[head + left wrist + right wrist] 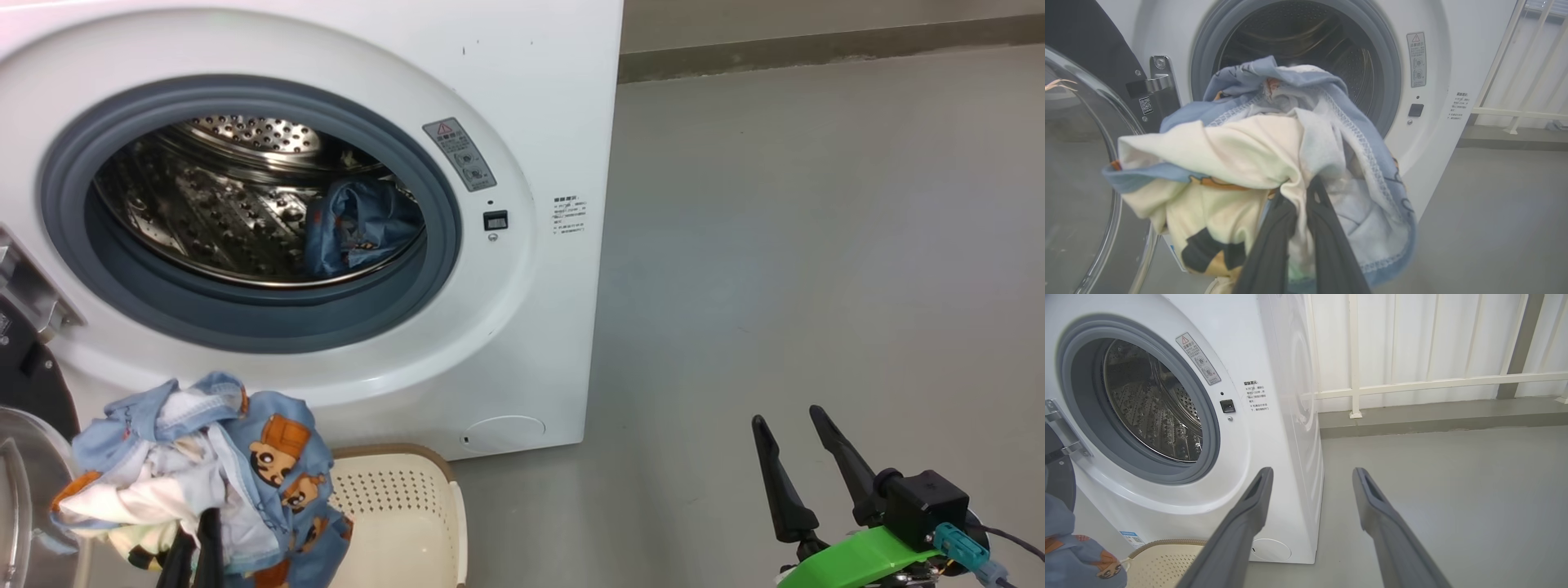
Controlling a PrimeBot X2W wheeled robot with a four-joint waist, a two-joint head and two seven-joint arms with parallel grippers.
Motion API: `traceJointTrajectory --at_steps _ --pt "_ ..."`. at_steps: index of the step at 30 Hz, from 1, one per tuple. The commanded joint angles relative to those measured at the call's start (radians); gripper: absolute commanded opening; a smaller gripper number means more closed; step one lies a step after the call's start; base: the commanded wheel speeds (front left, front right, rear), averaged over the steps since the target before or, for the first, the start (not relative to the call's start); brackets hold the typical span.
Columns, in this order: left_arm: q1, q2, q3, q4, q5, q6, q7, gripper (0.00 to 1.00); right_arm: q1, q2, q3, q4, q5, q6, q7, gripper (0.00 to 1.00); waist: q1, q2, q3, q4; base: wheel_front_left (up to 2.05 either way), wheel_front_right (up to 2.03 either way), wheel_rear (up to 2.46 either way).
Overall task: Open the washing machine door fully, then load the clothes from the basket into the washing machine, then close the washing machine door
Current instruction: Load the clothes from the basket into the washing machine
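Observation:
The white washing machine [531, 98] stands with its door [20, 457] swung open to the left; the glass bowl shows in the left wrist view [1077, 163]. One blue garment [359, 224] lies inside the steel drum. My left gripper [196, 543] is shut on a bundle of clothes [204, 474], light blue with orange prints and white cloth, held up above the cream basket [400, 506], below the drum mouth. In the left wrist view the clothes [1257, 163] hang over the fingers [1274, 245]. My right gripper [788, 429] stands open over the floor at the lower right, holding nothing [1312, 475].
Grey floor [816, 245] stretches to the right of the machine. A white railing [1412, 381] and a low kerb run along the back wall. The door hinge [1157, 83] sits at the left of the drum opening.

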Motion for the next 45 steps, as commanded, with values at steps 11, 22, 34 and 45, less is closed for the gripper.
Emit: traceJointTrajectory --at_steps 11,22,34,45 --pt "-0.03 0.011 0.02 -0.029 -0.01 0.008 -0.007 0.0 -0.012 0.002 0.033 -0.027 -0.004 0.002 -0.012 1.0 0.0 0.0 0.015 -0.007 0.0 0.0 0.0" --pt "-0.144 0.011 0.0 -0.015 -0.028 0.0 -0.007 0.0 -0.041 0.004 0.04 -0.034 0.001 0.002 -0.012 1.0 0.0 0.0 0.133 -0.026 0.0 0.0 0.0" --pt "-0.447 0.012 0.044 0.078 0.002 -0.061 -0.007 0.0 -0.121 0.004 0.061 -0.047 0.007 0.002 -0.012 1.0 0.0 0.0 0.307 -0.058 0.0 0.0 0.0" --pt "-0.722 0.05 0.131 0.152 0.05 -0.106 -0.007 0.0 -0.178 0.006 0.089 -0.047 0.017 0.002 -0.012 1.0 0.0 0.0 0.409 -0.102 0.0 0.0 0.0"
